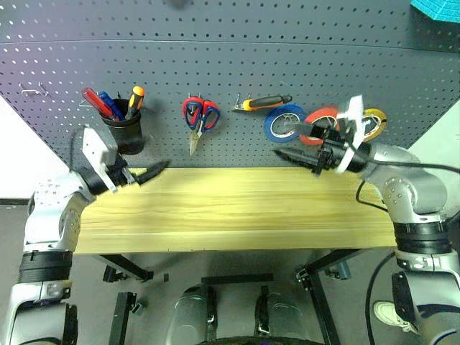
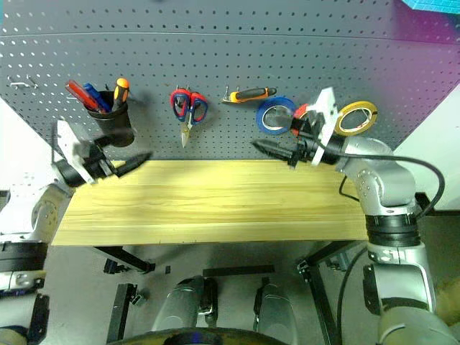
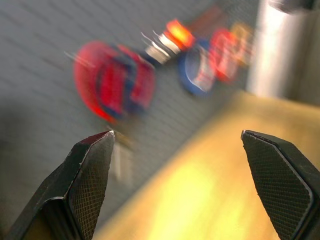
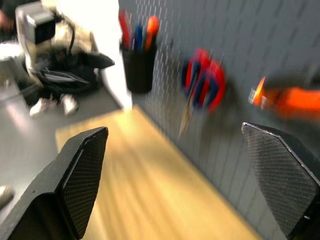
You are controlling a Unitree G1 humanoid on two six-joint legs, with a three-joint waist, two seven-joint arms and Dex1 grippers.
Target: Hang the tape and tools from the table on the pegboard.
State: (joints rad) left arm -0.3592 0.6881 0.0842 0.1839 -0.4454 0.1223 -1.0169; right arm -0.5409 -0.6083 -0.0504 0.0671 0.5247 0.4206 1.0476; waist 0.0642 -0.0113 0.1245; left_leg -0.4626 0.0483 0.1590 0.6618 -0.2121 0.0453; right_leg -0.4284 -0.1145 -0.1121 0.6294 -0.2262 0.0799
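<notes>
The red tape point(image 1: 321, 119) hangs on the pegboard point(image 1: 230, 72), between the blue roll point(image 1: 284, 122) and the yellow roll point(image 1: 373, 122), partly hidden behind the right tool point(image 1: 291, 156); left of the blue roll the orange-and-black pliers point(image 1: 262, 103) hang level from a hook; further left a pair of scissors point(image 1: 200, 118) with red and blue handles hangs point down; at the left end a black cup point(image 1: 126, 129) fixed to the board holds a red-handled screwdriver point(image 1: 97, 103), a blue-handled one and an orange-and-black one point(image 1: 134, 99); a bare metal hook point(image 1: 32, 90) sits at the far left of the board; the tabletop point(image 1: 230, 208) below is light wood grain with nothing lying on it.

The right tool hovers over the back right part of the tabletop, just in front of the tape rolls, pointing toward the left, its two black fingers point(image 4: 280, 175) wide apart with nothing between them; the left tool point(image 1: 147, 174) hangs over the back left corner of the tabletop, below the cup, pointing toward the right, its fingers point(image 3: 92, 175) likewise spread wide and empty; the two tools face each other, well apart.
</notes>
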